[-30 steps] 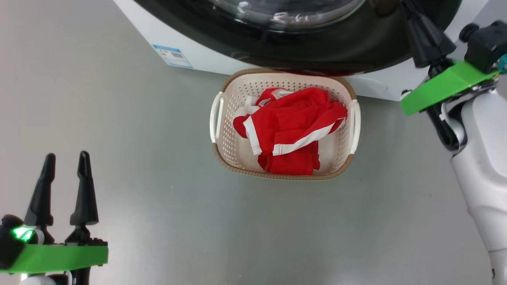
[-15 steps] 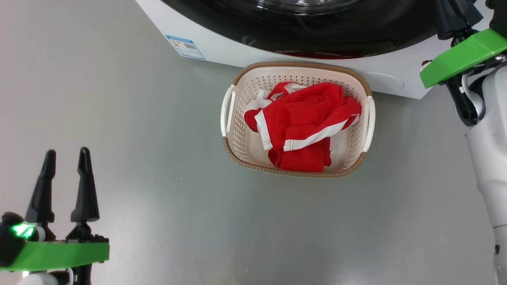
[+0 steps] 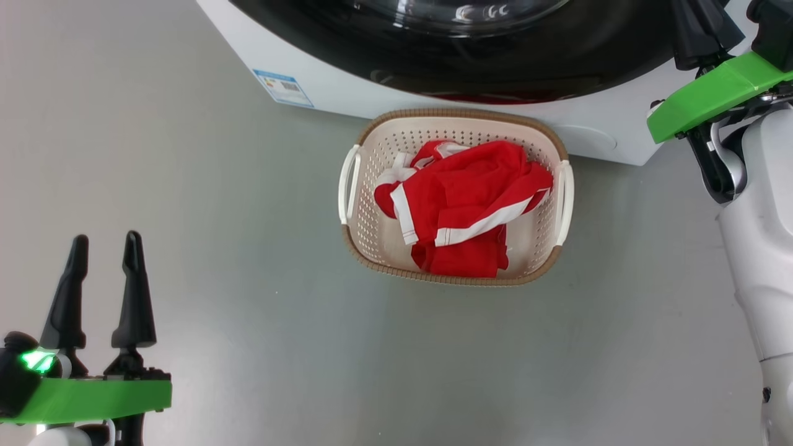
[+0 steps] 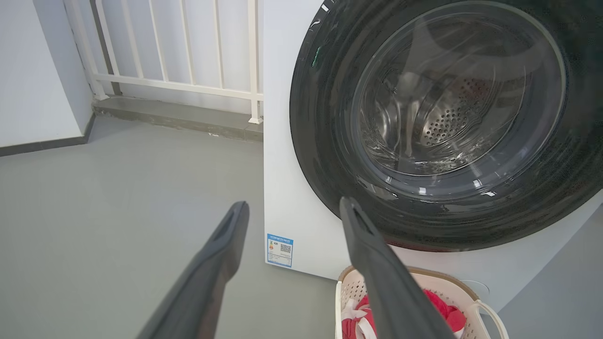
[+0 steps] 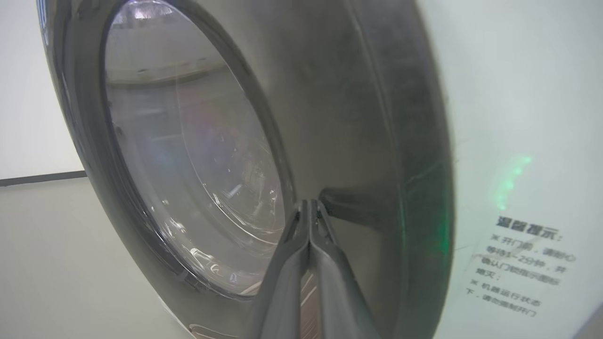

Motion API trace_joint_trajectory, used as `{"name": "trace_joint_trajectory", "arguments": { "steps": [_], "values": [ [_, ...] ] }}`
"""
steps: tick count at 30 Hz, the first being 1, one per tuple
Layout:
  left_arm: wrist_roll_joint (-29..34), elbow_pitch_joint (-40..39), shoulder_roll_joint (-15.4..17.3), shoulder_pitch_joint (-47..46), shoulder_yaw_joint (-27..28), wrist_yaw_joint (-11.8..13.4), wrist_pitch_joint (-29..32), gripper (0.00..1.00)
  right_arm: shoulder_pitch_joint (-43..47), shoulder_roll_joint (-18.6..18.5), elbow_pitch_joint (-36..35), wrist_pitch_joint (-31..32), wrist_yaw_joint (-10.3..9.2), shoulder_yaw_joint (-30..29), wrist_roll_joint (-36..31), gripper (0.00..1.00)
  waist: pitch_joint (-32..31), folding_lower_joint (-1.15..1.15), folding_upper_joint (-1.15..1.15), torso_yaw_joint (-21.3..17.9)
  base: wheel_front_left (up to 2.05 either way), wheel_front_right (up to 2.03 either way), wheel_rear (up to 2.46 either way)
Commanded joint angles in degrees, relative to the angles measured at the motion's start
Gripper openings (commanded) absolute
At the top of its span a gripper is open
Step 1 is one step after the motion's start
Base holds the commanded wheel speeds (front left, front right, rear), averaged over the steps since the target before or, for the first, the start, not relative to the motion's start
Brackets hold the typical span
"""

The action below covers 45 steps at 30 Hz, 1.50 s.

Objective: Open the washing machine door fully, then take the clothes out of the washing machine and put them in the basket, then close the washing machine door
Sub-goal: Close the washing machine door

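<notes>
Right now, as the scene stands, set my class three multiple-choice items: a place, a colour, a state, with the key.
1. Where do the clothes lie? A. on a shelf B. in the basket C. over a chair
2. What colour is the basket's rim? A. blue B. black C. brown
3. How is the right end effector? A. shut, empty B. wide open C. shut on cloth
Key: 1 B, the red heap sits inside the cream walls; 2 C, a brown woven-look band runs round the top; 3 A, the right wrist view shows it pressed closed with nothing between.
</notes>
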Motion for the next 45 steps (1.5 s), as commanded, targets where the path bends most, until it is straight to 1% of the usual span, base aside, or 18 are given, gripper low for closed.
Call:
{"name": "trace_joint_trajectory", "arguments": {
  "steps": [1,2,3,5,6,7,13,22,34,45],
  "values": [
    [0.4,-1.0,2.0,-0.7,2.0,-0.2,-0.5,1.0,1.0,0.2,-2.1,-0.3,-0.71,0.2,0.5,0.0,-0.9,0.0,0.0,-0.4,0.0,0.0,0.0],
    [0.5,-0.9,2.0,-0.5,2.0,-0.2,-0.5,1.0,1.7,0.3,-2.4,-0.3,-0.71,0.4,0.7,0.0,-1.3,0.0,0.0,-0.5,0.0,0.0,0.0],
    [0.6,-0.9,2.1,-0.4,1.9,-0.2,-0.5,1.0,2.5,0.4,-2.9,-0.3,-0.71,0.6,0.8,0.03,-1.7,0.0,0.0,-0.7,0.0,0.0,0.0],
    [0.7,-0.7,2.1,-0.1,1.9,-0.2,-0.5,1.0,4.1,0.7,-3.9,-0.3,-0.71,1.1,1.0,0.48,-2.8,0.0,0.0,-1.1,0.0,0.0,0.0],
    [0.8,-0.7,2.1,0.1,2.0,-0.2,-0.5,1.0,4.9,0.8,-4.4,-0.3,-0.71,1.3,1.1,0.96,-3.3,0.0,0.0,-1.3,0.0,0.0,0.0],
    [0.9,-0.6,2.0,0.3,2.0,-0.2,-0.5,1.0,5.8,1.0,-4.9,-0.3,-0.71,1.5,1.2,1.0,-3.9,0.0,0.0,-1.6,0.0,0.0,0.0],
    [1.7,-0.3,2.1,1.5,2.0,-0.2,-0.5,1.0,10.9,2.6,-8.3,-0.3,-0.71,2.5,2.9,1.0,-7.3,0.0,0.0,-4.1,0.0,0.0,0.0],
    [2.8,0.1,2.9,3.4,1.7,-0.2,-0.5,1.0,20.5,3.8,-12.8,-0.3,-0.71,3.4,5.0,1.0,-11.7,0.0,0.0,-8.9,0.0,0.0,0.0],
    [1.6,0.4,4.2,5.6,0.4,-0.2,-0.5,1.0,30.1,6.6,-18.7,-0.3,-0.71,1.3,5.7,1.0,-15.0,0.0,0.0,-15.1,0.0,0.0,0.0],
    [0.9,0.5,5.0,7.1,0.6,-0.2,-0.5,1.0,35.7,7.7,-22.6,-0.3,-0.71,0.8,6.0,1.0,-16.8,0.0,0.0,-18.8,0.0,0.0,0.0]
  ]
}}
